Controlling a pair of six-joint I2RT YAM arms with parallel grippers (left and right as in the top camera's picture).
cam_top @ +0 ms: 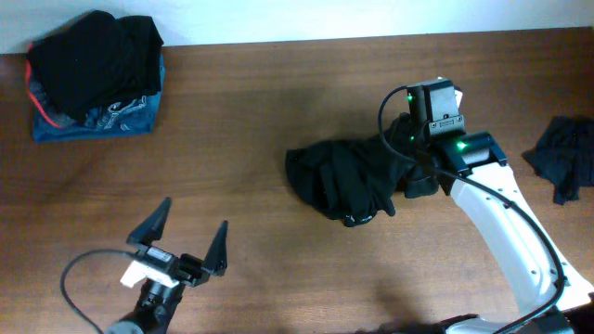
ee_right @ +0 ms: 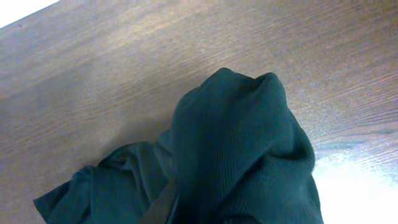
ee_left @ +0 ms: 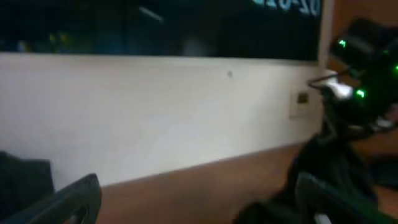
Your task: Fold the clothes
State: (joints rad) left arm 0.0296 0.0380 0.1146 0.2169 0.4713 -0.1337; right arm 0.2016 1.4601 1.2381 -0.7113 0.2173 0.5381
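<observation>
The clothes, a crumpled black T-shirt, lie bunched in the middle of the wooden table. My right gripper is at the shirt's right end, shut on a raised bunch of it. In the right wrist view the dark fabric drapes over the jaws, and only a strip of one finger shows. My left gripper stands open near the front left, well apart from the shirt, with nothing between its fingers. The left wrist view shows the shirt off to the right.
A heap of dark clothes on a blue garment sits at the back left corner. Another dark cloth lies at the right edge. A white wall runs behind the table.
</observation>
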